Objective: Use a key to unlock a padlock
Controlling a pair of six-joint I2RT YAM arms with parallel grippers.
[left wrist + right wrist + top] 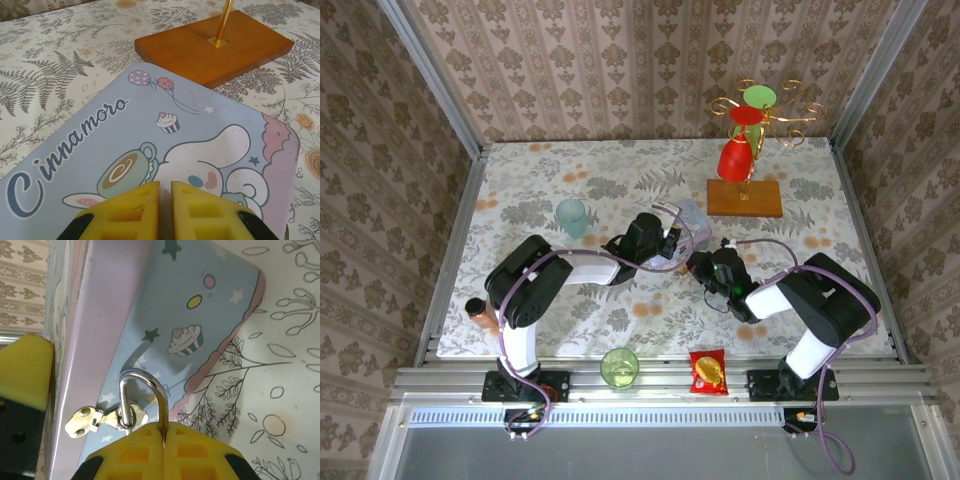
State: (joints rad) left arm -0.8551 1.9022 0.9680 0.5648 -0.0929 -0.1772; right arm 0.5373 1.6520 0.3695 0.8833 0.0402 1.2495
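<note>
Silvery shackle of padlock (162, 410) juts from right end effector (164, 432) beside tin (200, 295) wall.

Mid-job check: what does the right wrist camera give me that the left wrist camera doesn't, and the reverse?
Right wrist, not left wrist: the padlock, its silvery shackle hooked through the latch and running down into the shut right end effector. Left wrist, not right wrist: the wooden stand base with its brass rod, the lid's lettering, and the left end effector, pads nearly together. Both: the pale blue tin on the floral cloth.
</note>
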